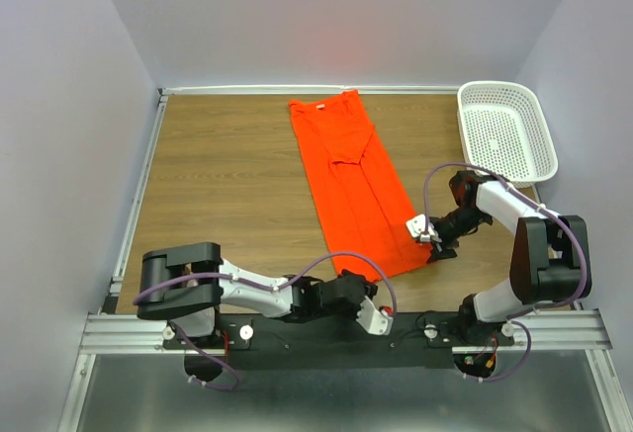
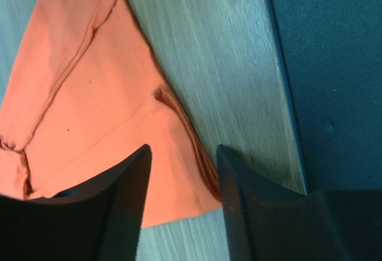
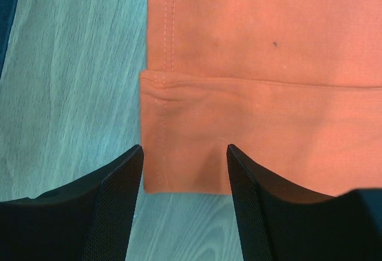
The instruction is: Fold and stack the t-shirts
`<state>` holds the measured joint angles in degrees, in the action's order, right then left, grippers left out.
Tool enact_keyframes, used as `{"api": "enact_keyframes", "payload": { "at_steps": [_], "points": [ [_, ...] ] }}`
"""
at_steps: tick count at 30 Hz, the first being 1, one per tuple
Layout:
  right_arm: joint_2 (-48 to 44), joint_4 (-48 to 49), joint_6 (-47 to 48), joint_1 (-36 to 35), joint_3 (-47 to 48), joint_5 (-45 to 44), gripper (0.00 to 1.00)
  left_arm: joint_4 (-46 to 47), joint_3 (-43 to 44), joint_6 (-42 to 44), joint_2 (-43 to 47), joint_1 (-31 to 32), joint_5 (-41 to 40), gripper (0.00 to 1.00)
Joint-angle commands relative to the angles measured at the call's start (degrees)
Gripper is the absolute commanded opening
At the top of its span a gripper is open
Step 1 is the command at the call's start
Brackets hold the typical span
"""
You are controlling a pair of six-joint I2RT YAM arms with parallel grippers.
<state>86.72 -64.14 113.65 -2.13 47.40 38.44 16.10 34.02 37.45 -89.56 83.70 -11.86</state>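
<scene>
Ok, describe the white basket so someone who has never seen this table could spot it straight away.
Start at the wooden table and look to its far right corner. The basket sits there, to the right of the long orange-red t-shirt. It is the only white, rigid thing on the table, its walls full of small holes.

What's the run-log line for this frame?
t-shirt: folded lengthwise, flat on table | left gripper: open, at near-left corner | right gripper: open, at near-right corner | basket: far-right

Orange-red t-shirt (image 1: 353, 180) lies flat, folded lengthwise into narrow strip (collar at far end), hem twd near-right.
</scene>
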Motion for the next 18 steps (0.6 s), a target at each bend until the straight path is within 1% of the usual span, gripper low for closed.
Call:
{"api": "enact_keyframes", "payload": {
  "at_steps": [1, 9, 10, 11, 15, 18],
  "points": [
    [-0.32, -0.55, 3.6, 0.29, 1.21, 1.38, 0.65, -1.77, 1.13, 0.25, -3.25, -0.12, 1.05, 0.51],
    [-1.73, -1.07, 3.34, 0.29, 1.38, 1.12, 0.65, -4.49, 1.66, -0.19, -3.34, -1.87, 4.21, 0.46],
    [-1.73, -1.16, 3.34, 0.37, 1.47, 1.12, 0.65, -4.84, 1.84, -0.27, -3.43, -1.96, 4.47, 0.45],
    [-1.73, -1.16, 3.25, 0.37, 1.47, 1.12, 0.65, -5.2, 1.84, -0.45, -3.6, -2.05, 4.39, 0.41],
    [-1.64, -1.08, 2.81, 0.29, 1.91, 0.68, 0.64, -5.73, 2.28, -0.98, -4.13, -2.49, 3.95, 0.4],
    [-1.81, -1.08, 2.46, 0.37, 2.26, 0.15, 0.64, -6.08, 2.54, -1.33, -4.13, -2.75, 3.86, 0.42]
  ]
}}
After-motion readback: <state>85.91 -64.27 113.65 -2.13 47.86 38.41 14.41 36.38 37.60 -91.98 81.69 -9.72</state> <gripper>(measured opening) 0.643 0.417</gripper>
